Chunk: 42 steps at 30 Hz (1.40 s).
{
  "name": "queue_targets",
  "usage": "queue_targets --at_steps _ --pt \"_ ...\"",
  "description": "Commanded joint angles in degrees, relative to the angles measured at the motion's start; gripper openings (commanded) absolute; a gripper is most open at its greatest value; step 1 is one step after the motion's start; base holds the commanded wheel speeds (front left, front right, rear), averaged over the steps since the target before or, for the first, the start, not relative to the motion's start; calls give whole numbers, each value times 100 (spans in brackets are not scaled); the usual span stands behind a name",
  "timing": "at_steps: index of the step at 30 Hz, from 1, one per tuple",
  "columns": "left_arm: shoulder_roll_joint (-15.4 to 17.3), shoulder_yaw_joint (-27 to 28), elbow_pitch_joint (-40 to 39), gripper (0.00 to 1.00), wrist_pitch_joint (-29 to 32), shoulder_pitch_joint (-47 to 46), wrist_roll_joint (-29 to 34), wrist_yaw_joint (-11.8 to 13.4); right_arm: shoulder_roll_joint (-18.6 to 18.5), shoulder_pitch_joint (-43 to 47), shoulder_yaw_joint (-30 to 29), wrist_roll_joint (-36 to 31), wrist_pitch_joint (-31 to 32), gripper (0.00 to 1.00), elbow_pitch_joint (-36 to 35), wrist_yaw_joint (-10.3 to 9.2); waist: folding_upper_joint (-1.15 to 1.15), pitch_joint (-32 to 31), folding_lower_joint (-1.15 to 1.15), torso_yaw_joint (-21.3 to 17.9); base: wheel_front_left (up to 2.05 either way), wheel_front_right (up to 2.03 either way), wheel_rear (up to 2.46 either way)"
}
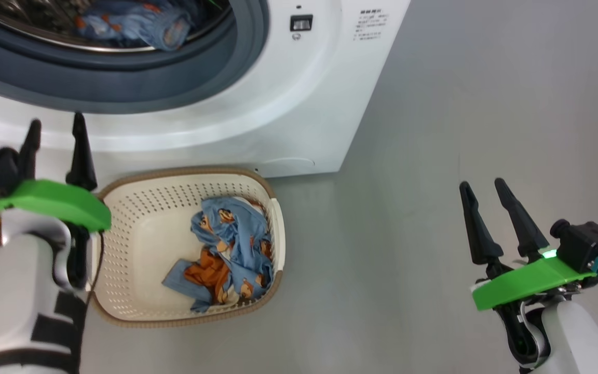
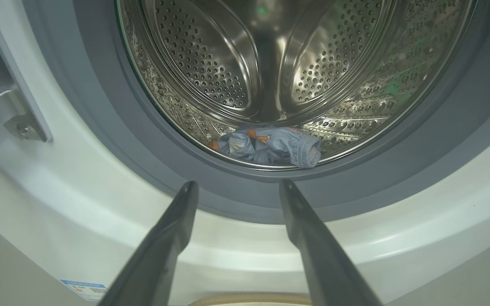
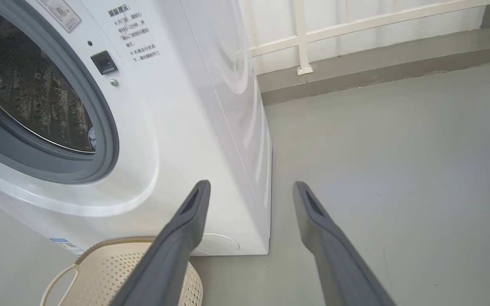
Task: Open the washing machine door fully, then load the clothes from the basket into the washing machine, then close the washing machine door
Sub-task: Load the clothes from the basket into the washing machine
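My left gripper sits at the left of the head view. Its two long dark fingers are spread wide and empty, pointing at the grey rubber seal of the big white front-loading washing machine. My right gripper, at lower right, is spread just as wide and holds nothing above the grey floor. The small cream perforated basket stands at lower centre, just in front of the machine, with light blue animal-print clothes heaped towards its right side. Another blue garment lies at the bottom of the steel drum.
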Motion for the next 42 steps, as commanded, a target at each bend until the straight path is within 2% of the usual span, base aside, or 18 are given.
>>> queue_targets --at_steps 1,21,29,42 --pt "153 190 -237 100 -35 193 59 -8 -66 157 66 63 -27 100 -96 9 0 -212 0 111 0 0 0" --pt "217 258 -1458 100 -36 2218 22 -8 -397 844 13 205 -27 100 -24 9 0 -1100 0 298 0 0 0" --pt "167 504 -2014 100 -36 2998 12 -9 -482 1061 -48 261 -27 100 -46 9 0 -1280 0 316 0 0 0" --pt "37 699 -2427 100 -36 3391 65 -9 -481 1143 -117 257 -27 100 -103 9 0 -1263 0 336 0 0 0"
